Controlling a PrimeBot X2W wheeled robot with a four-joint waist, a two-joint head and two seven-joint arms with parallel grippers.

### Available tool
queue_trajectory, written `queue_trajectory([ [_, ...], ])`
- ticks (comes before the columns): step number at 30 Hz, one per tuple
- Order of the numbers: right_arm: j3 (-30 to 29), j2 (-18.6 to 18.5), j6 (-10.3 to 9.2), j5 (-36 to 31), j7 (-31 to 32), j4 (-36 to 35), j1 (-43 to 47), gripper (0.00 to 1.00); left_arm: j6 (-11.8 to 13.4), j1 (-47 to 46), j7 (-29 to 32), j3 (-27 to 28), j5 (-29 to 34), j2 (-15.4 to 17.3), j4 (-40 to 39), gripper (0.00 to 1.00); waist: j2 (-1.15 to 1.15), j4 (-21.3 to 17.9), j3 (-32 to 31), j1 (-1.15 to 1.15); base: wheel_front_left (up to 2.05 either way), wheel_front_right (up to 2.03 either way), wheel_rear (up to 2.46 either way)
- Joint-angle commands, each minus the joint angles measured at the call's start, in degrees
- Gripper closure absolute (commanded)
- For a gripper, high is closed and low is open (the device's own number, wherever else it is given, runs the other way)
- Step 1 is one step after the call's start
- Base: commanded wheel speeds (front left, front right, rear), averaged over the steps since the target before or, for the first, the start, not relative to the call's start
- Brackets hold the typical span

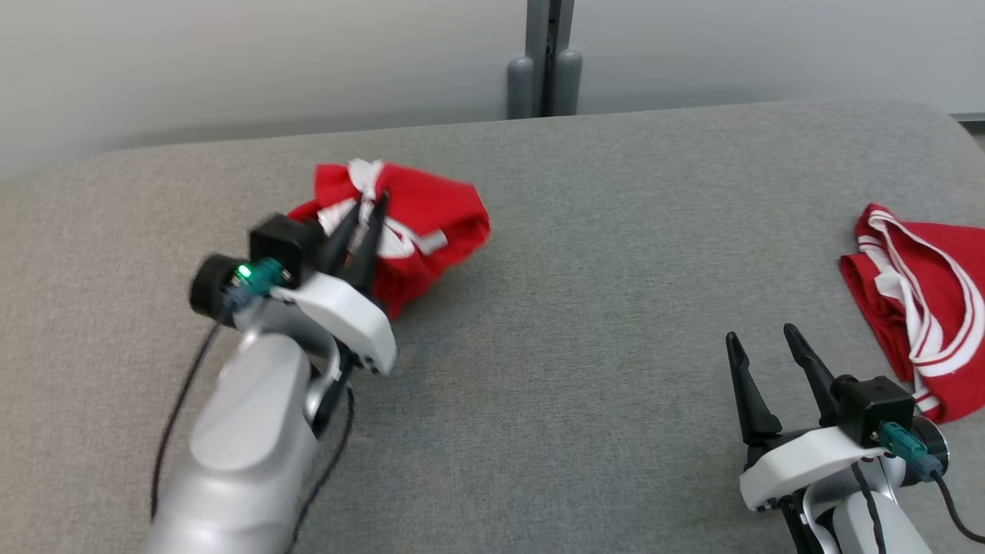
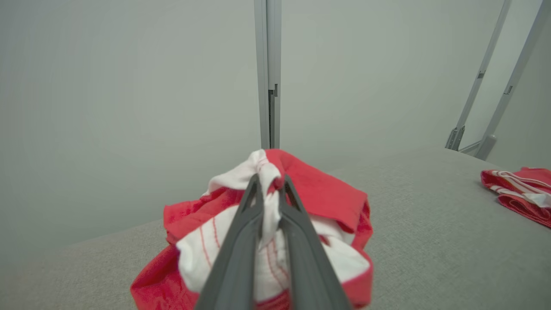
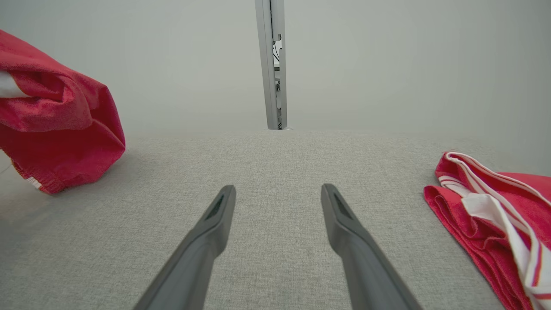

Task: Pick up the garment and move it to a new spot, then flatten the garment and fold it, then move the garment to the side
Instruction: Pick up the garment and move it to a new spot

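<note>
Left gripper (image 2: 270,178) nearest the lens: fingers drawn narrow, pinching a white fold at the top of the crumpled red-and-white garment (image 2: 331,193). Garment bunched at the far left of the grey padded surface (image 1: 600,323), directly ahead of those tips; it seems partly raised, though its underside is poorly seen. No clear long axis in the wad. Right gripper (image 1: 762,335) stands wide and empty, well apart; a second red garment (image 1: 923,308) lies just beside it.

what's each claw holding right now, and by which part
The left claw is shut on the crumpled red garment, pinching a bunched white fold at its top. The right claw is open and holds nothing.
</note>
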Motion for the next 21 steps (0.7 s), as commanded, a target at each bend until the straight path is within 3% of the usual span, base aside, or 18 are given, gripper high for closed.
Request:
queue_trajectory([
  [1, -0.07, -0.24, -0.02, 0.51, 0.0, 0.08, 0.63, 0.0, 0.02, 1.36, -0.23, -1.34, -1.14, 0.41, -0.67, 1.0, 0.0, -0.95, -0.93, 0.0, 0.0, 0.0, 0.0],
  [5, 0.05, -0.24, -0.02, 0.81, 0.0, 0.58, 1.39, 0.0, 0.49, 7.28, -0.16, -10.67, -8.05, 0.33, -4.83, 1.0, 0.0, -2.54, -2.18, 0.0, 0.0, 0.0, 0.0],
  [8, -0.15, -0.25, -0.02, 0.99, 0.0, 0.69, 1.68, 0.0, 1.16, 10.5, -0.16, -14.05, -9.67, 0.27, -4.38, 1.0, 0.0, -3.15, -2.74, 0.0, 0.0, 0.0, 0.0],
  [14, -0.81, -0.24, -0.02, 1.1, -0.01, 0.95, 2.65, 0.0, 1.41, 14.02, -0.16, -15.96, -10.22, 0.51, 0.01, 1.0, 0.0, -3.44, -4.03, 0.0, 0.0, 0.0, 0.0],
  [20, -1.23, -0.24, -0.02, 1.18, -0.01, 1.41, 4.02, 0.0, 3.22, 16.33, -0.16, -14.03, -9.99, 4.16, 3.16, 1.0, 0.0, -3.2, -6.37, 0.0, 0.0, 0.0, 0.0],
  [21, -1.21, -0.25, -0.02, 1.25, -0.01, 1.42, 4.08, 0.0, 3.85, 16.62, -0.16, -13.36, -9.9, 4.64, 2.62, 0.91, 0.0, -3.21, -6.64, 0.0, 0.0, 0.0, 0.0],
])
